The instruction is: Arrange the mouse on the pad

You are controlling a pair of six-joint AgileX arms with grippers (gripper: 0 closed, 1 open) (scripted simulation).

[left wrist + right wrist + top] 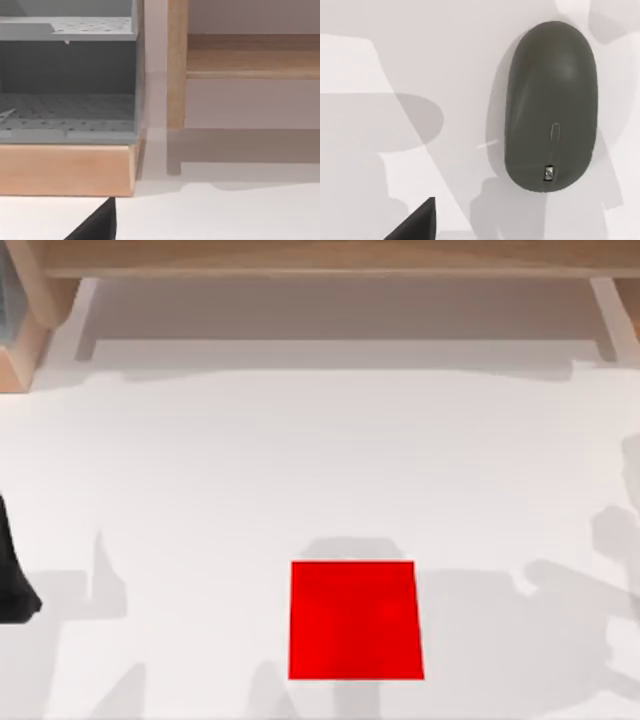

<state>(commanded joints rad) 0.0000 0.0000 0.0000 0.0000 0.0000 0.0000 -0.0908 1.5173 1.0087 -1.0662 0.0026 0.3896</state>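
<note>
- Our right pincer (415,222) appears as one dark fingertip at the edge of the right wrist view. We cannot tell how far it is open, and nothing is seen in its grip.
- Just beyond that fingertip, the mouse (550,107) lies flat on the white table (395,60). It is a dark grey rounded oval, near the tip but apart from it, untouched.
- The long axis of the mouse runs away from the wrist camera. The end with the small wheel is nearer the pincer and the smooth rounded end is farther off.
- We judge that the right arm is the nearer one, since its wrist camera hangs almost over the mouse, so the coming grasp would be across the mouse's narrow width.
- The pad (355,620), a flat bright red square, lies bare near the front middle of the table in the top view. Nothing rests on it, so the task is not yet done.
- Our left arm (15,580) is parked at the table's left edge. Its wrist view faces a wooden shelf (67,170) holding a grey rack (67,75), with a dark tip of the left pincer (97,225) in the corner. We cannot tell its opening.
</note>
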